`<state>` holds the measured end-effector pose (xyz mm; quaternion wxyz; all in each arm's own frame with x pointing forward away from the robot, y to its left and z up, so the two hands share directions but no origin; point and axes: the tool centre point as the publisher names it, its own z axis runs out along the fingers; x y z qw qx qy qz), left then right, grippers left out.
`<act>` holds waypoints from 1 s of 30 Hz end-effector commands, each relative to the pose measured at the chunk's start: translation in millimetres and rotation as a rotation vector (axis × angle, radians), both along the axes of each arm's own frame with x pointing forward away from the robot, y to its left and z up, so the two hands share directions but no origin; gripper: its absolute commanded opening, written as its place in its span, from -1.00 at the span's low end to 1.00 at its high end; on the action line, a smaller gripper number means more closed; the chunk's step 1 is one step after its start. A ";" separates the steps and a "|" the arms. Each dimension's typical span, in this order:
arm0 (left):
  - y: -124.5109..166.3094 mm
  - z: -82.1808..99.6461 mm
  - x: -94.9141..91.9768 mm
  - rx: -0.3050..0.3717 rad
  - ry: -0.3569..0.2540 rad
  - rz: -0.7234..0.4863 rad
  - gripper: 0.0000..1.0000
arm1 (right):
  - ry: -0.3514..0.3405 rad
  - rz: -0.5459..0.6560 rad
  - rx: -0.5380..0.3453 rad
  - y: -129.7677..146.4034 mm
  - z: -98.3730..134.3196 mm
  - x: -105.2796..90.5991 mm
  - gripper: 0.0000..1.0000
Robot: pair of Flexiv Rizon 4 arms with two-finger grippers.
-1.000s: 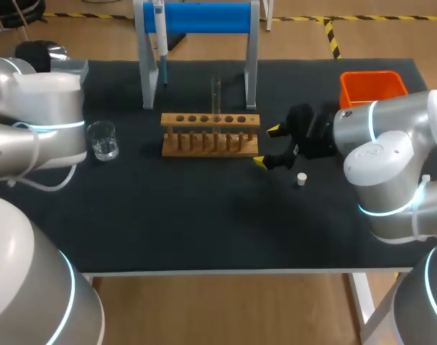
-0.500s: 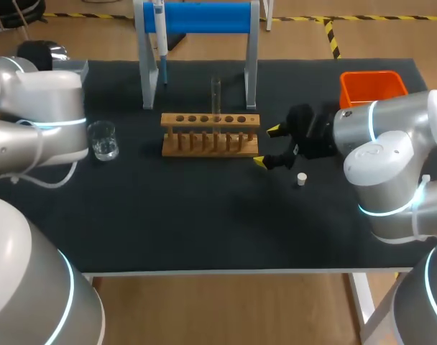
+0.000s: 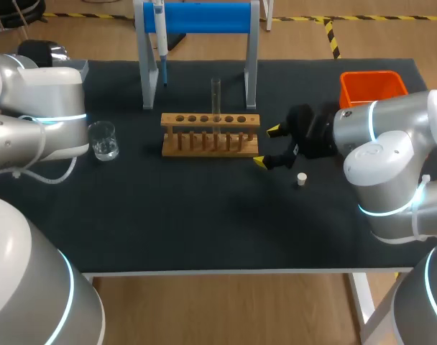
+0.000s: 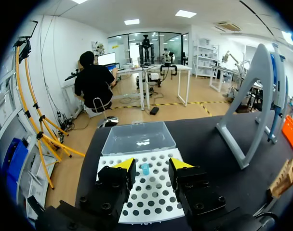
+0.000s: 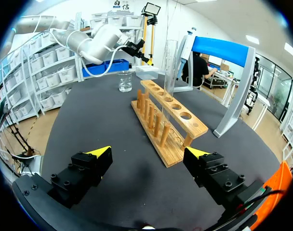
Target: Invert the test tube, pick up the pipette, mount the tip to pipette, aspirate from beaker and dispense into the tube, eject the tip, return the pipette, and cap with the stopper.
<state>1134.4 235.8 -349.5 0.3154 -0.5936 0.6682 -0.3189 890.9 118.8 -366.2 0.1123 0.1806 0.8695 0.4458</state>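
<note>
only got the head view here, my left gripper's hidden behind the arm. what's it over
observer: The left gripper is over a white perforated tip rack, with its fingers open and nothing held.
operator: any tips left in that rack
observer: One blue pipette tip stands in it, seen in the gap between the open fingers. The other holes in view look empty.
</note>
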 end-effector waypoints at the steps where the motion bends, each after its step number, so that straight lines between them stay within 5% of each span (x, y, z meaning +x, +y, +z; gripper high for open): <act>1: 1.3 -5.2 5.7 0.001 -0.003 0.007 -0.15 | 0.000 0.001 0.001 -0.9 0.0 -0.6 1.00; 30: 7.5 -11.8 10.3 -0.019 0.002 0.045 -0.27 | 0.000 0.001 0.001 -0.9 0.0 -0.6 1.00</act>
